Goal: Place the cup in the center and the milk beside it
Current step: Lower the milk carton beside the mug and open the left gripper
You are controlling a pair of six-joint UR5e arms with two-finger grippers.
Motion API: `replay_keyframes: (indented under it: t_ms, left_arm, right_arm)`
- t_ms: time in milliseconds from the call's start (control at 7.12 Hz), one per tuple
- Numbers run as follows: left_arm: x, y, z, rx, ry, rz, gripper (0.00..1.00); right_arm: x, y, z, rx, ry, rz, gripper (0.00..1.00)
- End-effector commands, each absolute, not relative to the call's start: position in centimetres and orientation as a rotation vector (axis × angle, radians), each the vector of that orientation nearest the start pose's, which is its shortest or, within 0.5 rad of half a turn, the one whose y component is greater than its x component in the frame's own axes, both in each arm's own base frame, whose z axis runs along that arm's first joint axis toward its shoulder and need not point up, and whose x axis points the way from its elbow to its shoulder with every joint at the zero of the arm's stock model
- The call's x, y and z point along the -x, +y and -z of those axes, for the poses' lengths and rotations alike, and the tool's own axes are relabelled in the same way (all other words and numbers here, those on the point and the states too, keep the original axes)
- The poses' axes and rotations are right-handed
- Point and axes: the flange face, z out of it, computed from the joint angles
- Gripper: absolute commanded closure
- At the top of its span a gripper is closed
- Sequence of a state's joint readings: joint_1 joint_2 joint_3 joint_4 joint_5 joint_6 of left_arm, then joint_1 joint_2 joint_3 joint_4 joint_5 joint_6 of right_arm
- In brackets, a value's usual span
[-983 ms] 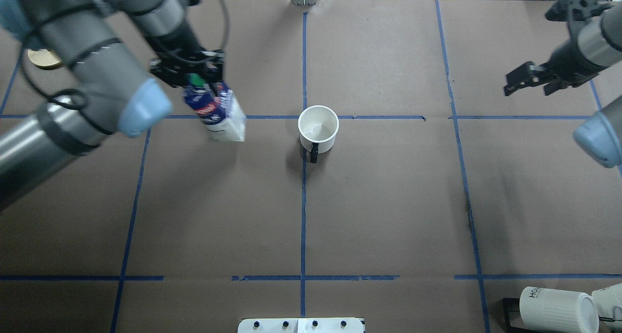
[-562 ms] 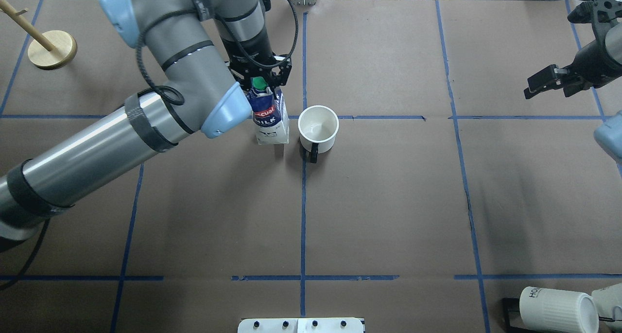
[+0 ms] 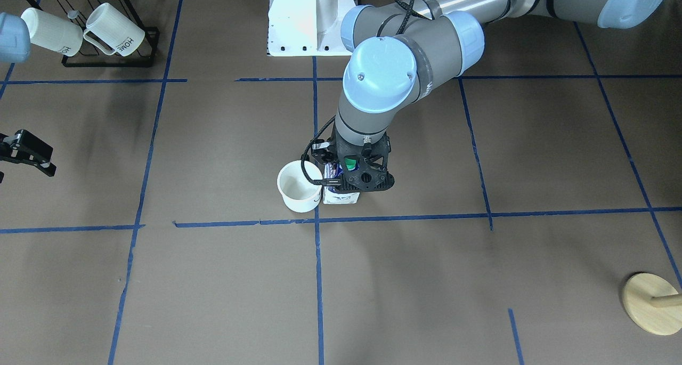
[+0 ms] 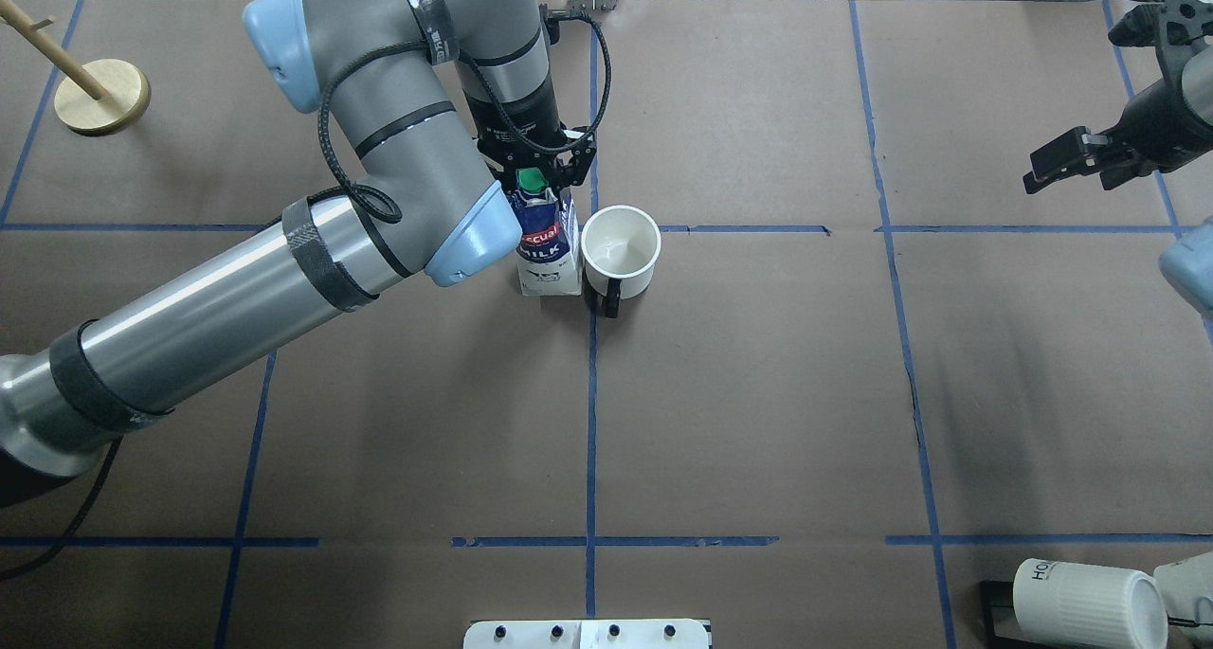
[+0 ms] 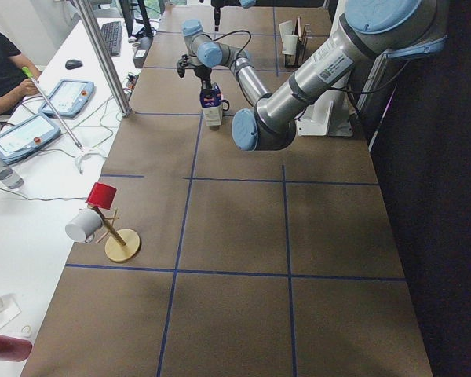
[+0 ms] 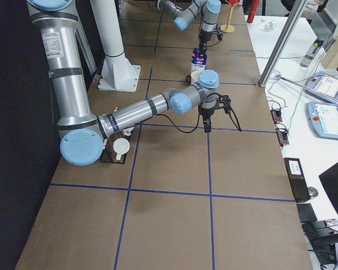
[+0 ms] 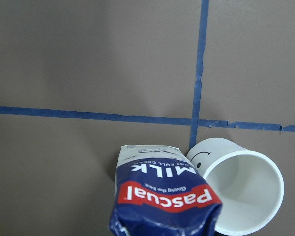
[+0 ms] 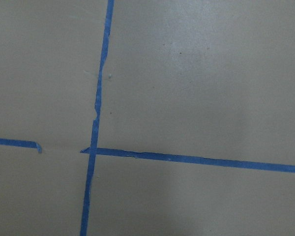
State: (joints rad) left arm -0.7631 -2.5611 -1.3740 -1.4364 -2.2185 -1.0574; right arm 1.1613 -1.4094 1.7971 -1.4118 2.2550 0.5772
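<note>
The white cup stands upright just to the right of the center tape crossing, its black handle toward the robot. It also shows in the front view and the left wrist view, smiley face visible. The milk carton is upright, close against the cup's left side; it also shows in the left wrist view. My left gripper is shut on the carton's top by the green cap. I cannot tell if its base touches the surface. My right gripper is open and empty, far to the right.
Two ribbed "HOME" mugs lie on a black rack at the near right corner. A wooden peg stand is at the far left. The white robot base plate sits at the near edge.
My left arm carried the milk carton rightward from the left square to right beside the cup and turned it upright. My right arm drew back to the right, then held still.
</note>
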Motion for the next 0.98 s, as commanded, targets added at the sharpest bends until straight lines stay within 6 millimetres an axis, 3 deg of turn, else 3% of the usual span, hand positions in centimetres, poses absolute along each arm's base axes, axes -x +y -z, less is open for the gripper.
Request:
replay_keyframes:
  t_ms: [0,140,281,421,562,702,843]
  left_arm:
    - [-50.2,-58.1,-12.1,0.094,0.872,0.042,0.20]
    - [-50.0,-58.1,-11.9,0.088,0.876,0.042,0.00]
    - [-49.6,-58.2,-11.8,0.079,0.886,0.043,0.00]
    - [-46.1,-58.5,-9.8,0.026,0.928,0.056,0.00]
    - [-41.7,-57.0,-8.8,-0.036,0.978,0.066,0.00]
    - [-35.7,-56.6,-9.8,-0.103,1.008,0.095,0.00]
    - [-33.1,-55.1,-14.0,-0.108,0.991,0.093,0.00]
  right_arm:
    - [15.7,-53.8,-44.7,-0.148,-0.836,0.029,0.00]
    - [15.7,-53.8,-44.5,-0.150,-0.837,0.029,0.00]
    - [15.7,-53.8,-44.8,-0.148,-0.835,0.032,0.00]
    - [15.7,-53.8,-44.8,-0.149,-0.835,0.033,0.00]
    - [15.6,-53.8,-44.7,-0.151,-0.835,0.034,0.00]
    - [15.2,-53.8,-44.5,-0.158,-0.839,0.030,0.00]
    - [14.1,-53.5,-45.0,-0.156,-0.836,0.015,0.00]
